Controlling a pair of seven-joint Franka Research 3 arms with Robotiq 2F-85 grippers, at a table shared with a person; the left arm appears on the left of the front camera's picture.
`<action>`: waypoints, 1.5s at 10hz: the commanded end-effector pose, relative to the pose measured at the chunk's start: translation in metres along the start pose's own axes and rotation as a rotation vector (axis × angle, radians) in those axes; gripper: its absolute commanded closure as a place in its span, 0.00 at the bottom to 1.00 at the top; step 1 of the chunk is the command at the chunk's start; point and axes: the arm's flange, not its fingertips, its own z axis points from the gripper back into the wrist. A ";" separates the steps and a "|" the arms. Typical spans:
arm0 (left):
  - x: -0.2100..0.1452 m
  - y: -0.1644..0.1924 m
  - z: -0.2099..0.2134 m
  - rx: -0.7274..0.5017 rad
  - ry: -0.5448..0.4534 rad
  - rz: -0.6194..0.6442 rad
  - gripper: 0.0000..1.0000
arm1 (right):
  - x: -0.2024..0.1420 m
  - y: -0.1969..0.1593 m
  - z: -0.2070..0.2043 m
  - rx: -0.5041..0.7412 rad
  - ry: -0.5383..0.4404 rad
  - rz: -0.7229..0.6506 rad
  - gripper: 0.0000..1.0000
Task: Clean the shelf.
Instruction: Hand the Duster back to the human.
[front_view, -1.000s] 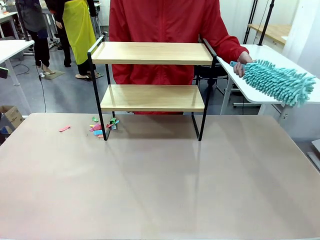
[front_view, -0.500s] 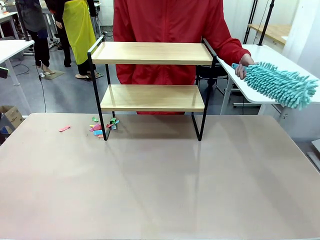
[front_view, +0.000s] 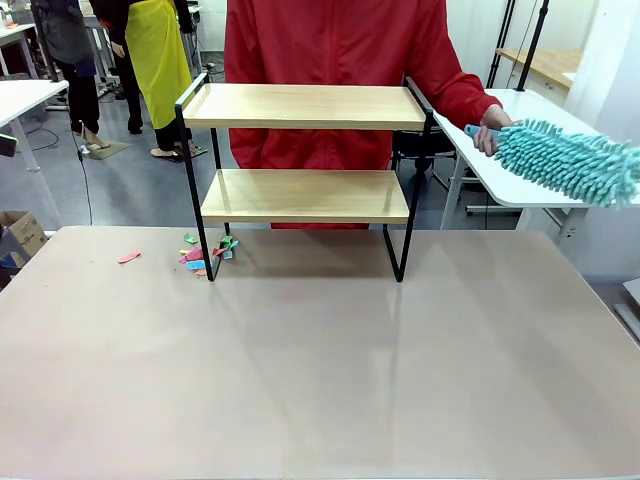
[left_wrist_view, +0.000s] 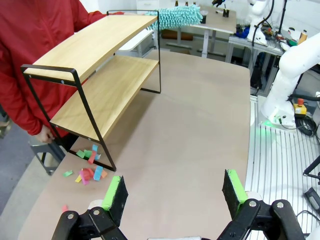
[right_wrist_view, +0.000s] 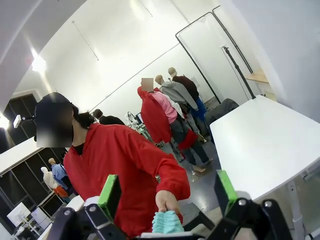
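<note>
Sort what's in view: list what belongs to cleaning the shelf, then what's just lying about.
Belongs to the job:
- shelf, both boards bare
- teal duster in the person's hand
- coloured paper scraps by the shelf's foot

Just lying about:
- white side table
- cardboard box on the floor

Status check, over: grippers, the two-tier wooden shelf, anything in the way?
Left gripper open, empty; right gripper open, empty. Two-tier wooden shelf upright, boards bare. Coloured paper scraps by its left foot; person's hand holds teal fluffy duster.

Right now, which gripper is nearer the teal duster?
Right. The right gripper is open just short of the teal duster the person holds out; the left gripper is open over the table's other end.
</note>
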 end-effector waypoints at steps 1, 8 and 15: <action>0.001 0.000 -0.002 -0.004 -0.030 -0.016 0.00 | -0.001 0.000 0.003 -0.008 0.000 0.009 0.00; 0.001 0.000 -0.002 -0.004 -0.030 -0.016 0.00 | -0.001 0.000 0.003 -0.008 0.000 0.009 0.00; 0.001 0.000 -0.002 -0.004 -0.030 -0.016 0.00 | -0.001 0.000 0.003 -0.008 0.000 0.009 0.00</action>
